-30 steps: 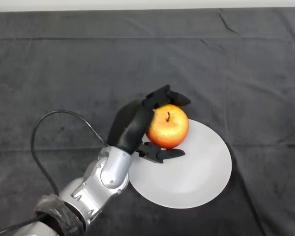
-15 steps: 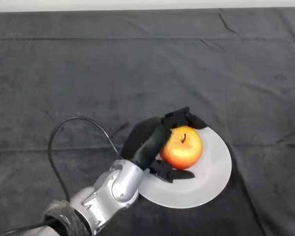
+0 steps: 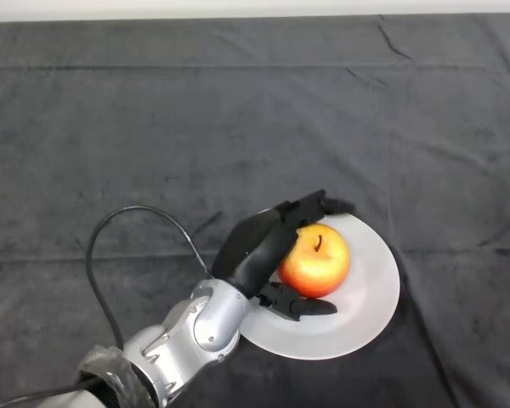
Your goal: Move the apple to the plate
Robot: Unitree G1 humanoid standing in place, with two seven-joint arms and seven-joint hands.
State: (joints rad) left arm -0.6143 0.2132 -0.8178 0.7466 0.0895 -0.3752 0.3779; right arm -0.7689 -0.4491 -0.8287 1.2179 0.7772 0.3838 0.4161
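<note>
A red and yellow apple (image 3: 316, 260) sits near the middle of a white plate (image 3: 367, 299), stem up. My left hand (image 3: 252, 246) comes in from the lower left and cups the apple from its left side. Its fingers (image 3: 313, 207) curl over the apple's far side and its thumb (image 3: 304, 307) lies along the near side, over the plate. The hand hides the plate's left rim.
A dark wrinkled cloth (image 3: 153, 127) covers the whole table. The table's far edge runs along the top of the view.
My hand carried the apple right and toward me, from the plate's far left rim onto the plate. In the last half second it barely moved, and the apple settled lower.
</note>
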